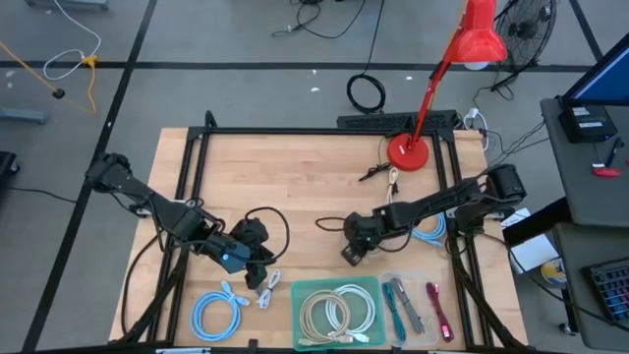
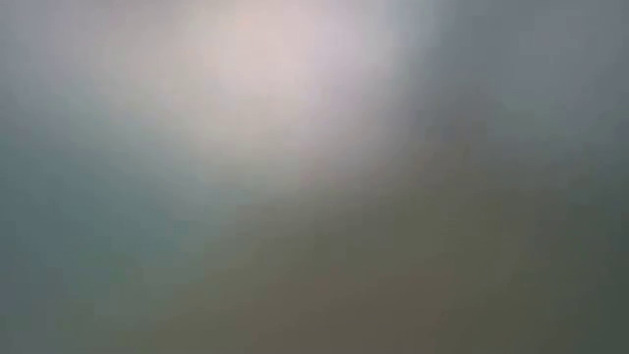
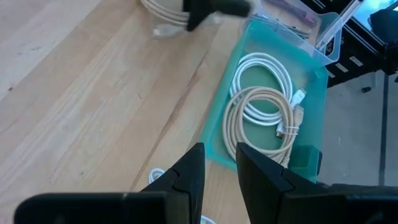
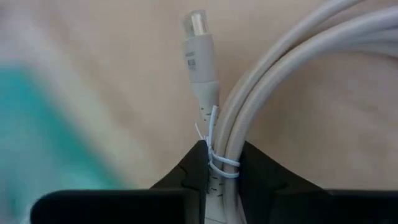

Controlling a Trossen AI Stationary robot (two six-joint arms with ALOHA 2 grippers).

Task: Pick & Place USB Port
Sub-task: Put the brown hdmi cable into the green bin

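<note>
- Here the task's thing is a pale beige coiled USB cable (image 4: 261, 93), several strands bundled with a thin white twist tie (image 4: 214, 146), one plug (image 4: 198, 37) with a metal tip sticking out past the bundle.
- The right pincer (image 4: 221, 165) is pinching this cable: in the right wrist view the two dark fingers (image 4: 186, 174) press on the strands right at the tie, the plug pointing away from them, wood behind it.
- From above, the right pincer (image 1: 354, 246) sits over the wooden surface (image 1: 295, 177), just short of the green tray (image 1: 371, 287); the cable in its grip is too small to make out there.
- The green tray holds coiled cables, a white one (image 3: 261, 81) and a beige one (image 3: 261, 124), lying side by side and overlapping.
- Beside it, on the side away from the left pincer, a clear tray (image 1: 418, 280) holds slim items: a teal one (image 1: 395, 300) and a magenta one (image 1: 439, 310).
- The left pincer (image 3: 219, 171) hangs near the green tray's other side, its fingers narrowly parted with nothing between them.
- A light blue coiled cable (image 1: 216, 313) lies on the surface close to the left pincer; another blue coil (image 1: 430, 231) lies under the right arm.
- A red lamp (image 1: 408, 152) stands on the surface well beyond the right pincer.
- The high view alone shows the whole layout; the low view shows only a blur.
</note>
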